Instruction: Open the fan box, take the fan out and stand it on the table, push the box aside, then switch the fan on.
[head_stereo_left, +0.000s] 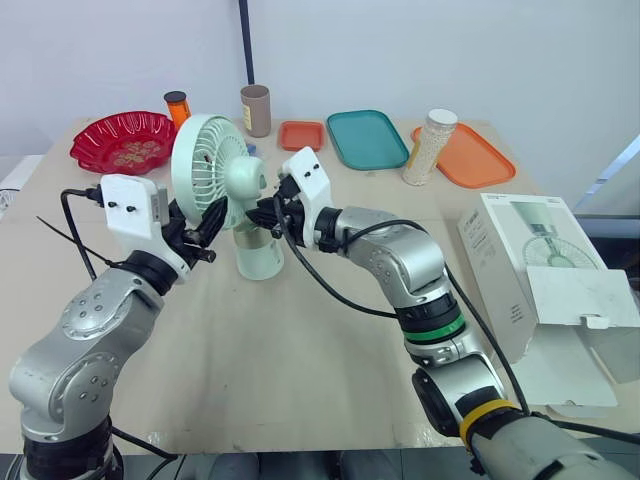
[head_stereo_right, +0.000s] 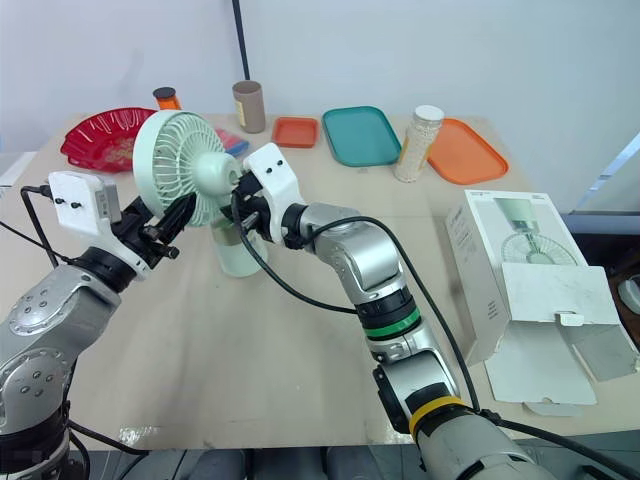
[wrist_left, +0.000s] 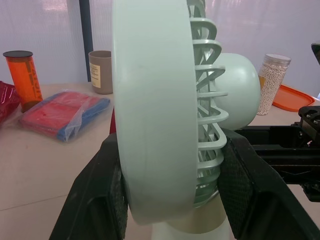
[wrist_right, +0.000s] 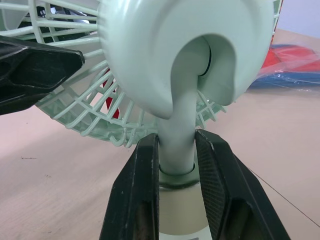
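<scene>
A pale green fan (head_stereo_left: 245, 200) is held upright above the table (head_stereo_left: 300, 350), left of the middle, its round base (head_stereo_left: 258, 258) down. My left gripper (head_stereo_left: 212, 220) is opening around the fan's cage, one black finger (wrist_left: 102, 195) on each side of the rim. From the right, my right gripper (wrist_right: 176, 142) is shut on the fan's neck just above the base, and its fingers (wrist_right: 137, 195) touch the stem. The white fan box (head_stereo_left: 540, 280) lies at the table's right edge with its flap (head_stereo_left: 560, 375) hanging open.
Along the far edge sit a red bowl (head_stereo_left: 122, 140), an orange bottle (head_stereo_left: 177, 105), a brown cup (head_stereo_left: 256, 110), a small orange tray (head_stereo_left: 301, 135), a teal tray (head_stereo_left: 366, 138), a jar of white beads (head_stereo_left: 430, 147) and an orange tray (head_stereo_left: 475, 158). A red and blue packet (wrist_left: 60, 112) lies behind the fan.
</scene>
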